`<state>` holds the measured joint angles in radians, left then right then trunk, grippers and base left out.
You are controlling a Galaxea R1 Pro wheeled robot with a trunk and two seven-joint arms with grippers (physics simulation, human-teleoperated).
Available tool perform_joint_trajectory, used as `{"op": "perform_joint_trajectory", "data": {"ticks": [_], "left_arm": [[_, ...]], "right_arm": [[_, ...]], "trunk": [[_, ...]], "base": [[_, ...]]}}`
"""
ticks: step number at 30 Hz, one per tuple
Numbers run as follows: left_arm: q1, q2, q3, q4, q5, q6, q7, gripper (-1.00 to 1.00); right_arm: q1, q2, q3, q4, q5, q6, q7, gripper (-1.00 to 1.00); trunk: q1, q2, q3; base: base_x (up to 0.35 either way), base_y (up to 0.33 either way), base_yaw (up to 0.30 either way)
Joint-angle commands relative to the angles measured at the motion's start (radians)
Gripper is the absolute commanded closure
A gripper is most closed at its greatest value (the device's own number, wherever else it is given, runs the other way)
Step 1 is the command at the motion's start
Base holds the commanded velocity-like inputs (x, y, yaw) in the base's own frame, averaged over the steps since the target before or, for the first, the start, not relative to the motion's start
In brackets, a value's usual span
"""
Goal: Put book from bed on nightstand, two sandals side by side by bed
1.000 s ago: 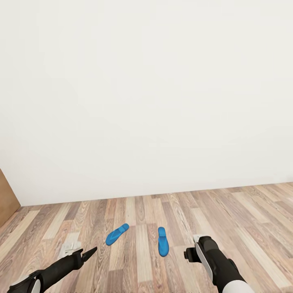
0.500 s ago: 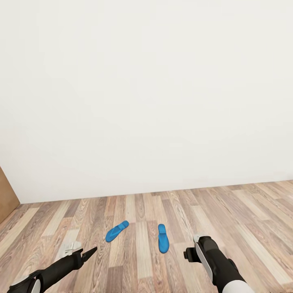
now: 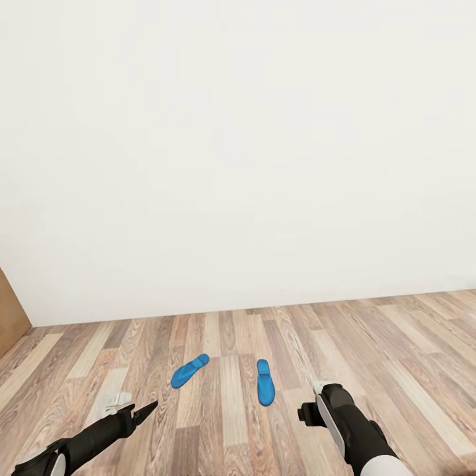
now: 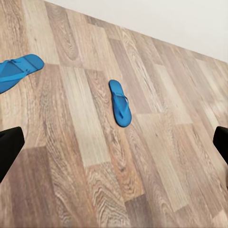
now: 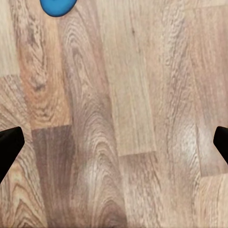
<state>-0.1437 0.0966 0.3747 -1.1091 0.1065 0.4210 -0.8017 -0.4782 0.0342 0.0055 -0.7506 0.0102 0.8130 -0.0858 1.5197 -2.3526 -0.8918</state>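
Two blue sandals lie on the wood floor, apart and at different angles: one (image 3: pixel 190 370) turned slantwise, the other (image 3: pixel 264 381) pointing straight towards the wall. My left gripper (image 3: pixel 142 411) hovers low, short of the slanted sandal, and its wrist view shows both sandals (image 4: pixel 120 102) (image 4: pixel 16 71) ahead, with the fingers wide apart. My right gripper (image 3: pixel 309 414) hangs to the right of the straight sandal, open over bare planks, with a blue sandal tip (image 5: pixel 58 5) at the edge of its wrist view. The book, the bed and the nightstand are out of view.
A plain white wall (image 3: pixel 238 165) rises behind the sandals, meeting the plank floor (image 3: pixel 370 344). A brown wooden panel (image 3: pixel 10 311) stands at the far left edge. Open floor stretches to the right of the sandals.
The whole picture has shifted slightly, so the sandals and the wall's base sit a little higher: the camera moved. Both arms hold the same pose and the sandals lie as before.
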Motion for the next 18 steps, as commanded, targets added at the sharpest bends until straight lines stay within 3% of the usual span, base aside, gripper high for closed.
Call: {"op": "perform_joint_trajectory", "data": {"ticks": [1,9,18], "left_arm": [[-0.001,0.000,0.001,0.000,0.007,0.009,-0.002,-1.00],[-0.001,0.000,0.004,0.000,0.007,0.001,-0.002,-1.00],[-0.001,0.000,0.003,0.000,0.007,-0.008,-0.002,-1.00]], "right_arm": [[0.000,0.000,0.001,-0.001,0.001,0.005,-0.003,-1.00],[0.000,0.000,0.001,-0.001,0.001,0.005,-0.002,-1.00],[0.000,0.000,0.001,-0.001,0.001,0.005,-0.002,-1.00]], "trunk": [[0.000,0.000,-0.001],[0.000,0.000,-0.001],[0.000,0.000,-0.001]], "base": [[0.000,0.000,0.000],[0.033,0.007,0.000],[0.261,0.083,0.000]]}}
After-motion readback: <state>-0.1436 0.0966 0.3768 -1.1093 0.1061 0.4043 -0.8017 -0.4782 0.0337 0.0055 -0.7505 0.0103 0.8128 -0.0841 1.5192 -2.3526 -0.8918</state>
